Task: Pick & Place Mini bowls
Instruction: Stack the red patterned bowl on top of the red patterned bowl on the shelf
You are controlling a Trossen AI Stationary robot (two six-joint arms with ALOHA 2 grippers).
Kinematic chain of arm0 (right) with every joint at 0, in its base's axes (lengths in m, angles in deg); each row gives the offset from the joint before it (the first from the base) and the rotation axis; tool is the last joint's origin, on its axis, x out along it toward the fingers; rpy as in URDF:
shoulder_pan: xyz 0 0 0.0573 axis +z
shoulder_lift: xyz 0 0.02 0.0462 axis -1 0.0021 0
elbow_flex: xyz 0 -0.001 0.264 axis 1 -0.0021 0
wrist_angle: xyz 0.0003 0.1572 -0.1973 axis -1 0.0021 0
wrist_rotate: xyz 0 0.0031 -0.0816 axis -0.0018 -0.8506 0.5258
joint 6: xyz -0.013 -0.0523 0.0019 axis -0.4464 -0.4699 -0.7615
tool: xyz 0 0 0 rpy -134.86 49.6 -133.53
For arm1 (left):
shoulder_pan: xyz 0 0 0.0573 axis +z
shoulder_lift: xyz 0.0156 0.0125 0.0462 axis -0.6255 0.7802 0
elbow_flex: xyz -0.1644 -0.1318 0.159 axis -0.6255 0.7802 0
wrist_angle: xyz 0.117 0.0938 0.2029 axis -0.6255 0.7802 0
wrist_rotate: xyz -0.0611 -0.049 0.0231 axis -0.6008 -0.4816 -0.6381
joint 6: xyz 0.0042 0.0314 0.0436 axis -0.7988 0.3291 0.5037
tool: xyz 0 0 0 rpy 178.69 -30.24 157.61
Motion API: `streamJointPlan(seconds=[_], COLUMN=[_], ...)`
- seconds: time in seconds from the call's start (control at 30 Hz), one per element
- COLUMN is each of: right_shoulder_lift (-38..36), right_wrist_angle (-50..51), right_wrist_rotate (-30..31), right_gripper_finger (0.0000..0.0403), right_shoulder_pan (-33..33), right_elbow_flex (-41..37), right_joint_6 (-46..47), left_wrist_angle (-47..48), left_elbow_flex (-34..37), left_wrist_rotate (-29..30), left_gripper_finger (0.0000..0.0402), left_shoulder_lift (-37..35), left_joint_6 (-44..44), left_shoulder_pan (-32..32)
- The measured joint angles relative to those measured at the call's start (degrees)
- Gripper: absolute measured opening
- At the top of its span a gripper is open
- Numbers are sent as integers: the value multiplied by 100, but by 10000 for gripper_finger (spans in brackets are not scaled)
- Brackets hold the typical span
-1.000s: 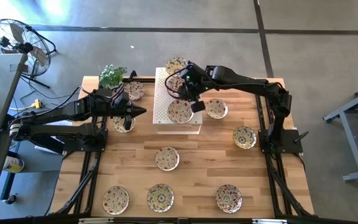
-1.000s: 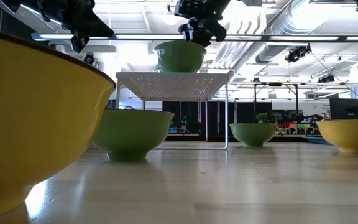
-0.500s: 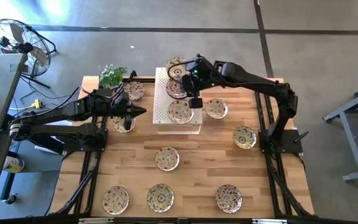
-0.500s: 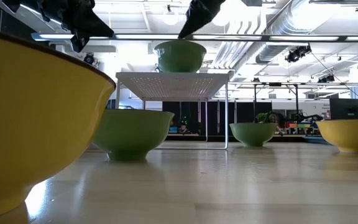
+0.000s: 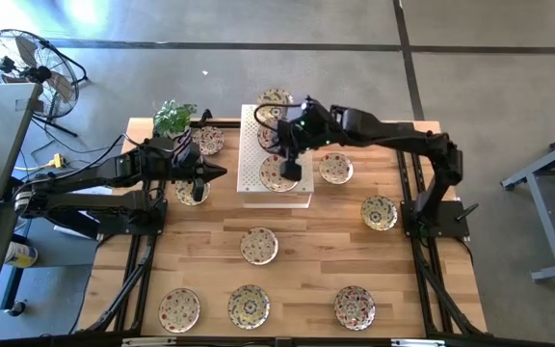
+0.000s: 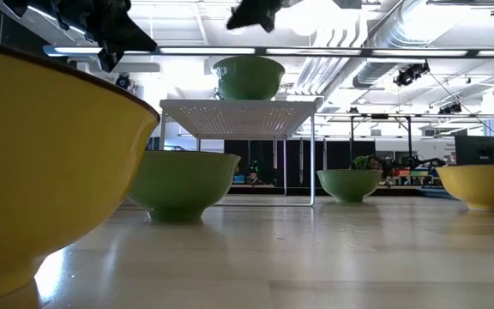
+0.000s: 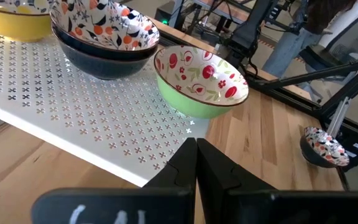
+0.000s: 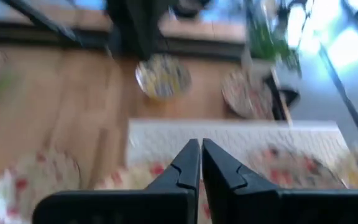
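Several mini bowls lie about the wooden table (image 5: 306, 251). A white perforated rack (image 5: 250, 164) at the far middle bears four more. The nearest of these is green with red flowers (image 7: 201, 78) (image 6: 249, 77). It stands on its foot beside a dark stacked bowl (image 7: 104, 40). My right gripper (image 5: 292, 172) (image 8: 201, 158) hangs shut and empty high above the rack. My left gripper (image 5: 218, 172) (image 7: 196, 158) waits shut and empty at the rack's left edge.
Loose bowls stand at the rack's left (image 5: 191, 191), at its right (image 5: 335, 169) (image 5: 380, 212), in the middle (image 5: 258, 245) and along the near edge (image 5: 249, 306). A potted plant (image 5: 173, 118) is at the far left corner. A yellow bowl (image 6: 41, 163) fills the low view's left.
My right gripper has risen away from the green bowl on the rack, rolled about its own line and shut with nothing in it. The bowl has stayed where it was on the rack.
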Motion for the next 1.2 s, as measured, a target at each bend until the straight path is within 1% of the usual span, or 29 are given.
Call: streamJointPlan(seconds=[0.1,0.2,0.3,0.4,0.57,0.73,0.87,1.0,1.1,1.2], right_shoulder_lift=[-194,-497,-888,-1333,-2079,-2754,-3140,-3506,-3779,-4047], right_wrist_angle=[-1180,-2397,-3539,-4227,-4490,-4514,-4491,-4456,-4462,-4519], right_wrist_rotate=[-168,-178,-33,233,909,1278,1259,928,535,464], right_gripper_finger=[4,1,2,1,1,1,2,1,1,1], right_shoulder_pan=[132,203,223,224,226,251,255,255,292,528], right_elbow_flex=[-672,-1495,-2223,-2808,-3507,-3917,-4136,-4407,-4790,-5336], right_joint_6=[345,741,1108,1281,1397,1505,1544,1520,1745,1892], left_wrist_angle=[-2,1,4,24,-21,-38,-13,67,89,94], left_elbow_flex=[0,0,0,0,0,0,0,0,0,0], left_wrist_rotate=[4,4,4,3,36,223,106,-131,-158,-199], left_gripper_finger=[1,1,1,1,1,1,1,1,1,1], left_shoulder_lift=[0,0,0,0,0,0,30,211,333,382], left_joint_6=[46,55,59,40,40,-102,-383,-391,-392,-474], left_shoulder_pan=[1,0,0,2,0,2,2,-2,-2,-2])
